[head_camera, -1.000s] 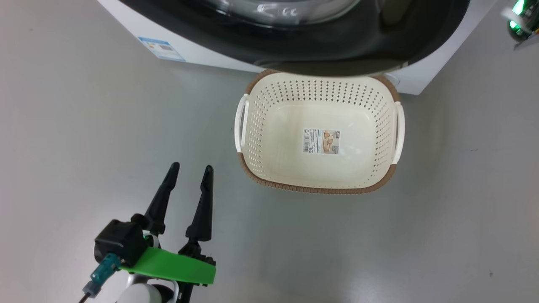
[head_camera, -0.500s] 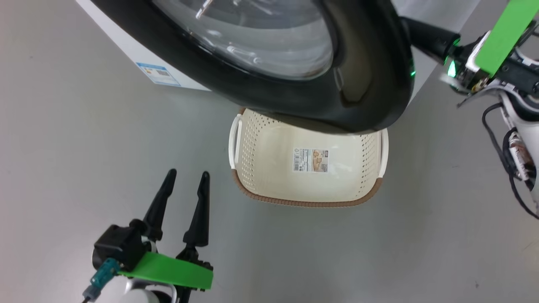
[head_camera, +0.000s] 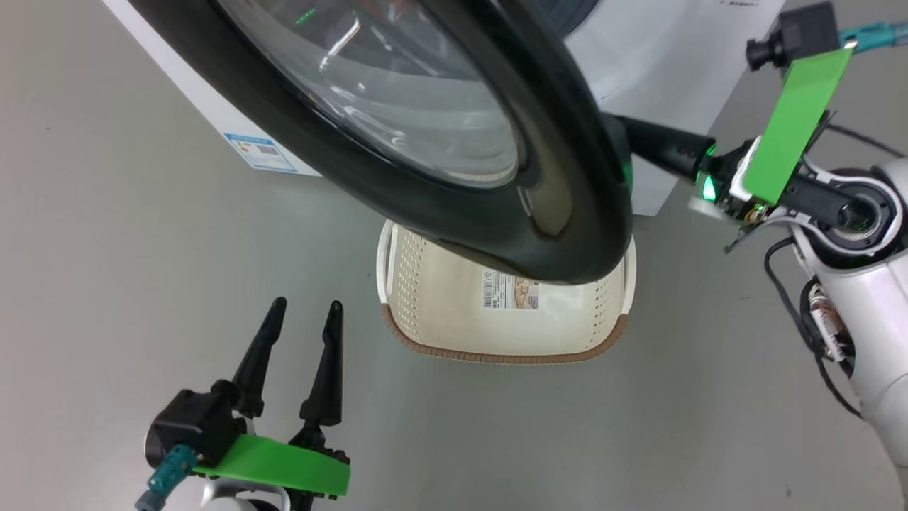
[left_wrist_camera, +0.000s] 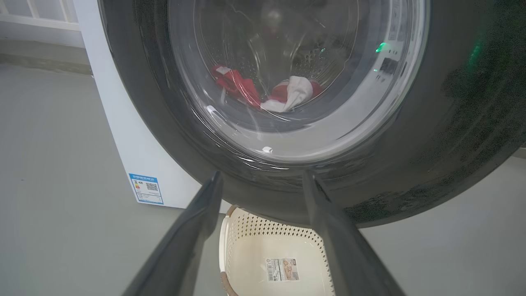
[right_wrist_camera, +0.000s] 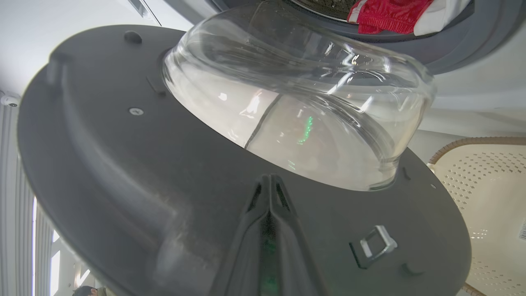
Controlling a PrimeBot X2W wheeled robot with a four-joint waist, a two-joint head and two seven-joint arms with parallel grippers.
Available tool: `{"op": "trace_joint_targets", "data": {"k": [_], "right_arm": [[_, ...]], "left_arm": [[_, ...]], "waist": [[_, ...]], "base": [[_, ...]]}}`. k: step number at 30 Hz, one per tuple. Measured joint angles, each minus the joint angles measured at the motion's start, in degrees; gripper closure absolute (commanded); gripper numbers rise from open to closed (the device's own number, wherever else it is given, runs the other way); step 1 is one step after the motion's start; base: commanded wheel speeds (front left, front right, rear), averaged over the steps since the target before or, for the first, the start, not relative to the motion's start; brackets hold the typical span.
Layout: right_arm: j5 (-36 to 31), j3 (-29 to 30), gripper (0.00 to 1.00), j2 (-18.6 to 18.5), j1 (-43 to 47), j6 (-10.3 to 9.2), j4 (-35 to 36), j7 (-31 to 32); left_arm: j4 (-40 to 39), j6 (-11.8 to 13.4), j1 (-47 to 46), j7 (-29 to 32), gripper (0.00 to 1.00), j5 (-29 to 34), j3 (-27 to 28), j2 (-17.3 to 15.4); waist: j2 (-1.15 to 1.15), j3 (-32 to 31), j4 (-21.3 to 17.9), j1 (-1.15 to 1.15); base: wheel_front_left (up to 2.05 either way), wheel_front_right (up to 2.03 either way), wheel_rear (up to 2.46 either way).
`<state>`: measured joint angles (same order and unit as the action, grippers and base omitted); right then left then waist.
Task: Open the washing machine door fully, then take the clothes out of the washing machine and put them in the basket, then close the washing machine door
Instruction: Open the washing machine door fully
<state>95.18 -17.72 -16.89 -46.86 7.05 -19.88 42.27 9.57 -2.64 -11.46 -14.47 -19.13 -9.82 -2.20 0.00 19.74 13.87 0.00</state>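
Observation:
The washing machine door, a black rim around bulging glass, stands partly open over the cream basket on the floor. My right gripper is shut, and its tips press on the door's dark inner face just below the glass bowl. In the head view its fingers reach behind the rim, tips hidden. The red and white clothes lie in the drum and show through the glass as clothes. My left gripper is open, low and left of the basket, holding nothing.
The white washing machine carries a blue label at its lower corner. A metal latch hook sticks out of the door's inner face. Bare grey floor lies left and in front of the basket.
The door has swung further open and now covers the far half of the basket. My right arm has come into the head view behind the rim. The left gripper keeps its place.

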Motion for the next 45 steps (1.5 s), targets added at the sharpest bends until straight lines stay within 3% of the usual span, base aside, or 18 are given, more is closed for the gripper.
{"op": "trace_joint_targets", "data": {"k": [20, 23, 25, 27, 31, 32, 34, 45], "right_arm": [[-3.23, 1.55, 1.0, 3.05, 4.78, 0.0, 3.14, 0.43], [-4.02, 2.19, 0.95, 3.15, 5.82, 0.0, 2.88, -1.2], [-4.16, 2.53, 0.8, 3.18, 6.38, 0.0, 2.45, -2.3], [-4.3, 2.7, 0.75, 3.16, 6.74, 0.0, 2.32, -2.8], [-6.09, 3.3, 0.51, 3.01, 8.15, 0.0, 1.88, -4.53], [-6.43, 3.31, 0.27, 2.92, 8.67, 0.0, 1.74, -4.9], [-6.65, 3.32, 0.01, 2.78, 9.87, 0.0, 1.37, -5.88], [-6.97, 2.38, 0.0, 2.15, 16.89, 0.0, 0.67, -8.61]], "left_arm": [[-0.03, -0.52, 1.2, 0.0, 0.0, 0.02, 0.71, -0.01], [-0.04, -1.0, 1.2, 0.0, 0.0, 0.63, 0.89, -0.01], [-0.02, -1.31, 1.2, 0.0, 0.0, 0.81, 1.14, -0.01], [-0.01, -1.45, 1.2, 0.0, 0.0, 1.09, 1.29, -0.02], [0.08, -1.93, 1.25, 0.0, 0.0, 1.54, 2.33, -0.03], [0.08, -1.94, 1.37, 0.0, 0.0, 1.58, 2.54, -0.03], [0.1, -2.02, 2.12, 0.0, 0.0, 1.63, 2.86, -0.03], [0.94, -3.01, 4.66, 0.0, 0.0, 2.26, 4.55, -0.04]], "waist": [[0.0, -2.27, -0.34, 0.0], [0.0, -2.51, -0.53, 0.0], [0.0, -2.75, -0.69, 0.0], [0.0, -2.89, -0.79, 0.0], [0.0, -3.6, -1.39, 0.0], [0.0, -3.77, -1.62, 0.0], [0.0, -4.13, -2.12, 0.0], [0.0, -6.84, -4.87, 0.0]], "base": [[0.0, 0.0, 0.0], [0.0, 0.0, 0.0], [0.0, 0.0, 0.0], [0.0, 0.0, 0.0], [0.0, 0.0, 0.0], [0.0, 0.0, 0.0], [0.0, 0.0, 0.0], [0.0, 0.0, 0.0]]}}
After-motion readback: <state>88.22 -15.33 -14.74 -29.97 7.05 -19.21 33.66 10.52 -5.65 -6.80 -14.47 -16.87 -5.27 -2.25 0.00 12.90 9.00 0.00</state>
